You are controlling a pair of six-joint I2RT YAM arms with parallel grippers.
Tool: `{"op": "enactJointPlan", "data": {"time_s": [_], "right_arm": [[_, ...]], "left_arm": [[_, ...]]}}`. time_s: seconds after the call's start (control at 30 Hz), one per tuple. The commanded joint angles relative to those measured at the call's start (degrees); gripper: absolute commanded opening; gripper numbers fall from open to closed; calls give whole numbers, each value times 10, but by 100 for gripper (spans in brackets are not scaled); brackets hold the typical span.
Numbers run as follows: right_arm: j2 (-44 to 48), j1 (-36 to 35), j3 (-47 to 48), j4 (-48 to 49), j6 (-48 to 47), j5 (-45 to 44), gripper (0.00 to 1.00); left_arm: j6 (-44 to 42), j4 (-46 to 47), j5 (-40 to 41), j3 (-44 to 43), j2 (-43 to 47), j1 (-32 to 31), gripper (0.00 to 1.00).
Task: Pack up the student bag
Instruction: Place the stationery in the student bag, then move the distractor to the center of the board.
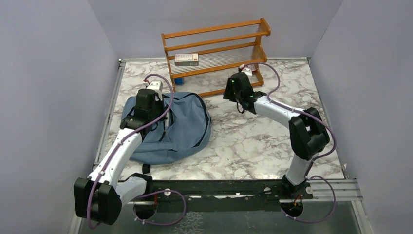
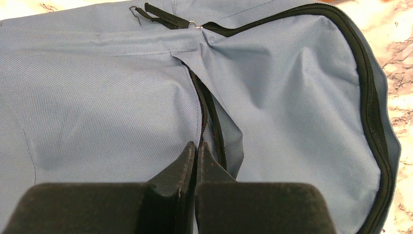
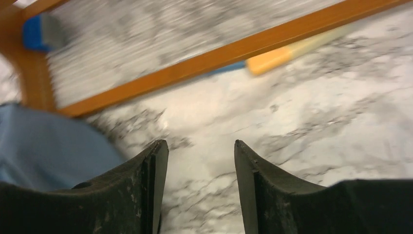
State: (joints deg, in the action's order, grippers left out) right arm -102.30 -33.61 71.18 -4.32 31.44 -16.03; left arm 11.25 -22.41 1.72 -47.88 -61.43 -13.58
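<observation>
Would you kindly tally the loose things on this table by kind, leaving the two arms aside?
blue backpack: 1
wooden rack: 1
white box on the rack: 1
small blue block by the rack's leg: 1
orange-tipped stick under the rack: 1
Total: 5

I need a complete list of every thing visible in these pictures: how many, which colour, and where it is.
student bag: 1, dusty blue with black zipper trim, lying on the left half of the table
wooden rack: 1, orange-brown, at the back of the table
box: 1, white and red, on a rack shelf, towards its left end
small block: 1, blue, under the rack by its left post
stick-like object: 1, yellow-orange, blurred, behind the rack's bottom rail
table: 1, white-grey marble pattern
left gripper: 1, black, shut, tips at the bag's zipper
right gripper: 1, black, open, empty, above the table before the rack
</observation>
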Motion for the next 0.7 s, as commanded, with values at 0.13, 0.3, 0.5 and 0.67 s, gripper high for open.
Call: {"op": "enactJointPlan", "data": {"time_s": [0.13, 0.3, 0.5, 0.67], "right_arm": [[-82, 94, 13, 21, 85, -9, 62], [-122, 106, 47, 31, 86, -30, 64], [-161, 114, 69, 38, 90, -65, 65], [-178, 122, 73, 60, 94, -62, 65]], "left_arm": [[-15, 24, -15, 3, 40, -4, 0], [-29, 19, -4, 0, 44, -4, 0], [-34, 18, -6, 1, 44, -4, 0], [-39, 13, -6, 6, 50, -4, 0]]}}
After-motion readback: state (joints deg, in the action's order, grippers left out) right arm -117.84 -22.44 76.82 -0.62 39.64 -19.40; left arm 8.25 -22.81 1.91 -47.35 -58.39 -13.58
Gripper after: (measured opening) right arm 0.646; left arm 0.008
